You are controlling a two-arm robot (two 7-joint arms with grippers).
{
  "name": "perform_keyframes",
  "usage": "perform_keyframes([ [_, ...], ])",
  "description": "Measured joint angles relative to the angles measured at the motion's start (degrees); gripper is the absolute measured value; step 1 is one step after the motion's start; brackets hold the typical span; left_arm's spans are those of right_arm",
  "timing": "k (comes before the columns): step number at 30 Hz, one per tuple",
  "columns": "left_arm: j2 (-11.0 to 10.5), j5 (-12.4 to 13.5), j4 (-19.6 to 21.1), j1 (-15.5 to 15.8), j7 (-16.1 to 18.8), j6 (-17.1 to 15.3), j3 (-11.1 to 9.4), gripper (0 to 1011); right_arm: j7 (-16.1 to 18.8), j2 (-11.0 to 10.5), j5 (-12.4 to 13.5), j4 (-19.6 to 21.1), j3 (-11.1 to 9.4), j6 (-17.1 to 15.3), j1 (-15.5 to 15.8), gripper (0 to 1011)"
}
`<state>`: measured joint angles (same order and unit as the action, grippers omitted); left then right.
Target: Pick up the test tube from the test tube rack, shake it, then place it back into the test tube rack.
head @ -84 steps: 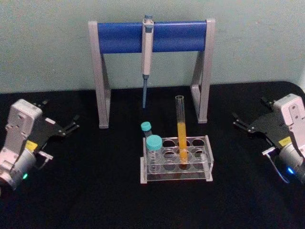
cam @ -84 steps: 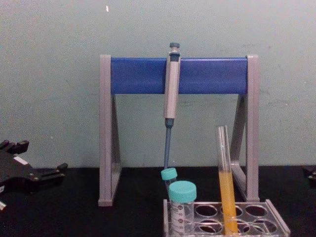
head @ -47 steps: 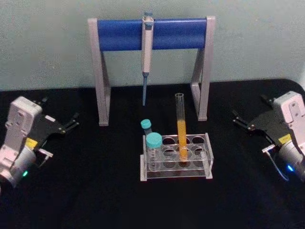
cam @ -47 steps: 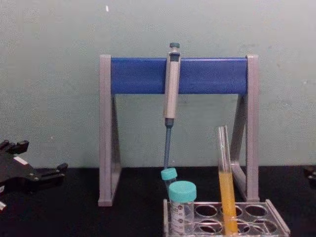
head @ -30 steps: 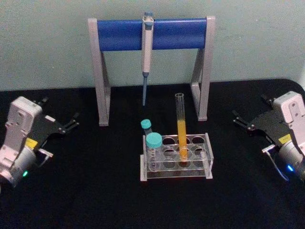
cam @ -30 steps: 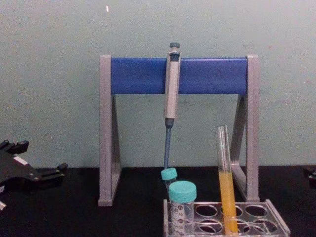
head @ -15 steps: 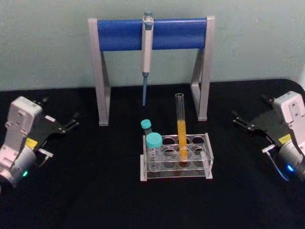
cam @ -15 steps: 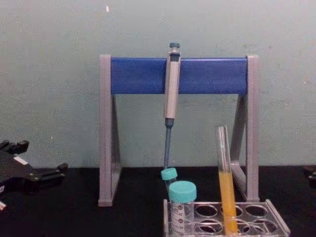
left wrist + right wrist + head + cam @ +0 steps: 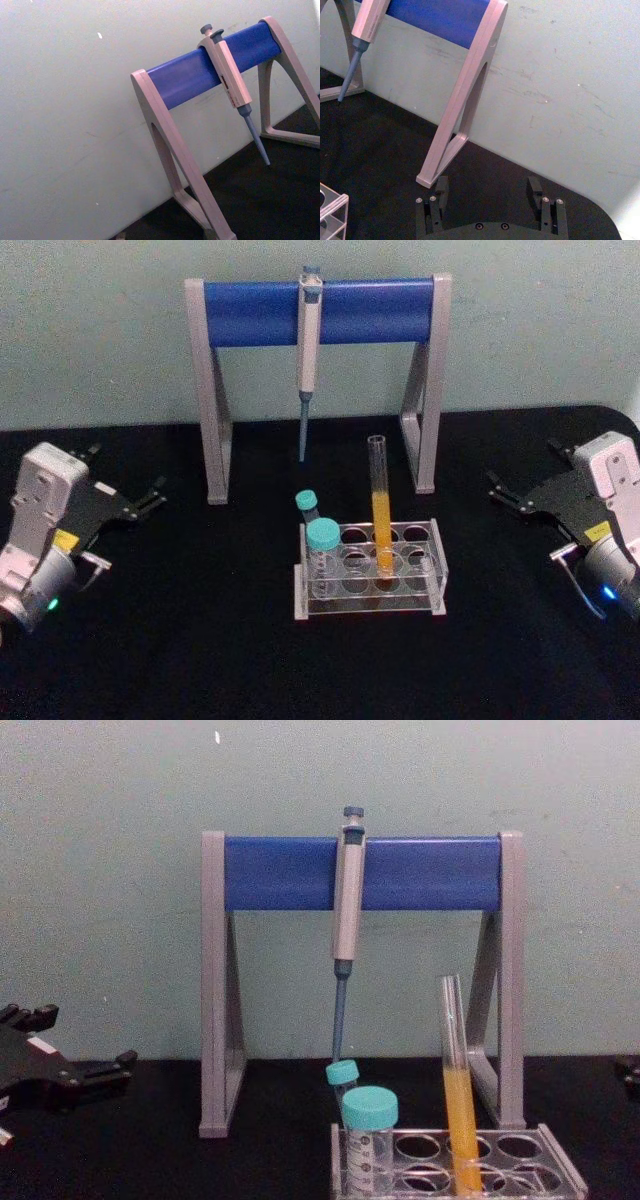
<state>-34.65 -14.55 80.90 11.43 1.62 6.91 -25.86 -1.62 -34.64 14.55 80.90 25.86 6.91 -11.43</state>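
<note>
The left gripper (image 9: 127, 475) is hovering low over the left side of the black table (image 9: 200, 650), its fingers spread wide and gripping nothing. The right gripper (image 9: 522, 466) is mirroring it on the right side, well apart from the test tube rack (image 9: 428, 585). The right wrist view shows its two fingers (image 9: 441, 184) standing far apart, with nothing between them. The test tube (image 9: 380, 508) is standing in the rack, leaning slightly, with orange liquid filling its lower half. It stands to the right of the teal-capped tubes (image 9: 322, 537). Compared with the earlier frames, both grippers are staying where they were, and the tube is still sitting untouched in its hole.
</note>
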Motion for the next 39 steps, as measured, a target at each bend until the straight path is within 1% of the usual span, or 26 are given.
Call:
perform_keyframes([
  [12,0.0,0.0,0.0,0.0,0.0,0.0,0.0,1001,0.0,0.0,0.0,0.0,0.0,0.0,0.0,1000],
  [16,0.0,0.0,0.0,0.0,0.0,0.0,0.0,1001,0.5,-0.2,0.1,0.9,-0.7,-0.2,0.8,1000],
  [19,0.0,0.0,0.0,0.0,0.0,0.0,0.0,1001,1.5,-0.7,1.0,2.7,-1.7,-0.8,2.3,1000],
  [20,0.0,0.0,0.0,0.0,0.0,0.0,0.0,1001,1.5,-0.7,1.0,2.7,-1.7,-0.8,2.3,1000],
  [23,0.0,0.0,0.0,0.0,0.0,0.0,0.0,1001,2.8,-1.1,2.4,4.8,-2.6,-1.6,3.7,1000],
  [25,0.0,0.0,0.0,0.0,0.0,0.0,0.0,1001,4.1,-1.4,3.9,6.3,-3.4,-2.3,4.7,1000],
  [26,0.0,0.0,0.0,0.0,0.0,0.0,0.0,1001,5.2,-1.7,5.2,7.5,-4.0,-2.9,5.5,1000],
  [28,0.0,0.0,0.0,0.0,0.0,0.0,0.0,1001,6.4,-1.8,6.5,8.6,-4.4,-3.7,6.2,1000],
  [29,0.0,0.0,0.0,0.0,0.0,0.0,0.0,1001,7.7,-2.0,7.9,9.7,-4.9,-4.5,6.7,1000],
  [30,0.0,0.0,0.0,0.0,0.0,0.0,0.0,1001,7.7,-2.0,7.9,9.7,-4.9,-4.5,6.7,1000],
  [31,0.0,0.0,0.0,0.0,0.0,0.0,0.0,1001,8.9,-2.2,9.1,10.7,-5.3,-5.3,7.2,1000],
  [33,0.0,0.0,0.0,0.0,0.0,0.0,0.0,1001,10.4,-2.3,10.3,11.5,-5.6,-6.1,7.5,1000],
  [36,0.0,0.0,0.0,0.0,0.0,0.0,0.0,1001,13.7,-2.6,12.7,13.0,-5.9,-8.0,7.8,1000],
  [38,0.0,0.0,0.0,0.0,0.0,0.0,0.0,1001,15.1,-2.6,13.4,13.5,-5.9,-8.9,7.7,1000],
  [39,0.0,0.0,0.0,0.0,0.0,0.0,0.0,1001,16.3,-2.7,13.9,13.9,-5.8,-9.8,7.5,1000],
])
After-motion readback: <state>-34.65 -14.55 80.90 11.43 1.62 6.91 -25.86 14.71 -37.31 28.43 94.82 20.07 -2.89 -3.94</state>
